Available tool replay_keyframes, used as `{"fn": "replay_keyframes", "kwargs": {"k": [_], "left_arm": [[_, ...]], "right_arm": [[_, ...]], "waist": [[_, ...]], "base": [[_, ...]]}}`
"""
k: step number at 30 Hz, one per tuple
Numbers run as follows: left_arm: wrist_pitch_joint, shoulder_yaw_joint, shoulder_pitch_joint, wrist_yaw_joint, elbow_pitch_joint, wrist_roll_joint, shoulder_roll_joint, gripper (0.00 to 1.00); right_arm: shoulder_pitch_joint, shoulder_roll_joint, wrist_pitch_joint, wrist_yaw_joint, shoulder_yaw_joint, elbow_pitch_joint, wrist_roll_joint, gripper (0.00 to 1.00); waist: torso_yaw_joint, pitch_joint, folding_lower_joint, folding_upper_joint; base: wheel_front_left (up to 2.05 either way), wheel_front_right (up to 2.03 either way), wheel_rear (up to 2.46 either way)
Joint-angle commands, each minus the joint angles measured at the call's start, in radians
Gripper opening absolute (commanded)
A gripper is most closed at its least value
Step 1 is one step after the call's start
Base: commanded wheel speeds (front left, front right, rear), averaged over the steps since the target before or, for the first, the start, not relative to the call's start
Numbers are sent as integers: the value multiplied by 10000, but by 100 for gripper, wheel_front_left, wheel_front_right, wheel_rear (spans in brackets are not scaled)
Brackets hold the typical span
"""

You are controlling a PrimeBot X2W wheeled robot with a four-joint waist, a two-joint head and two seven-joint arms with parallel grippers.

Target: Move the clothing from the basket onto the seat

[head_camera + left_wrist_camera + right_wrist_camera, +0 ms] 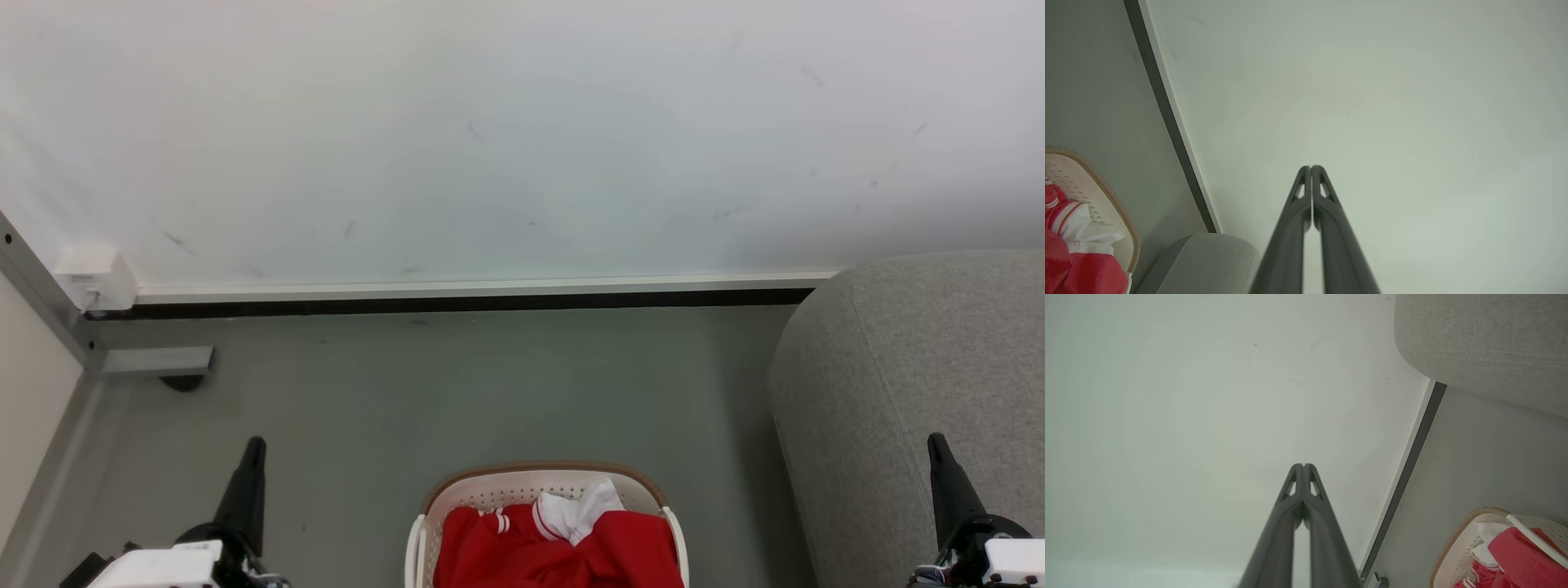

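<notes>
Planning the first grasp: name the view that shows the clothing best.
The head view: the clothing lies centred in the basket, seen from above. Each wrist view catches a part at a bottom corner.

This looks like a plain indoor test room set up with a few household things, more a lab corner than a lived-in home. A white wall with faint scuffs and dark marks meets a smooth grey floor along a white skirting strip with a dark gap beneath it. At the left edge of the floor stands a grey metal frame with a small white box fixed by it. The domestic touches are a grey upholstered seat at the floor's right edge and a white laundry basket of red clothing on the floor.
</notes>
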Motion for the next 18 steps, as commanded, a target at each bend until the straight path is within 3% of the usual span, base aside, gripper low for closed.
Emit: {"fn": "replay_keyframes", "kwargs": {"k": [1,18], "left_arm": [[18,13,-93,-28,-38,-121,48,0],[18,9,-93,-28,-38,-121,48,0]], "right_arm": [[-125,-20,5,18,-35,-29,-8,0],[-124,-20,5,18,-35,-29,-8,0]], "waist": [[0,0,0,0],[0,0,0,0]], "base": [[0,0,0],[0,0,0]]}}
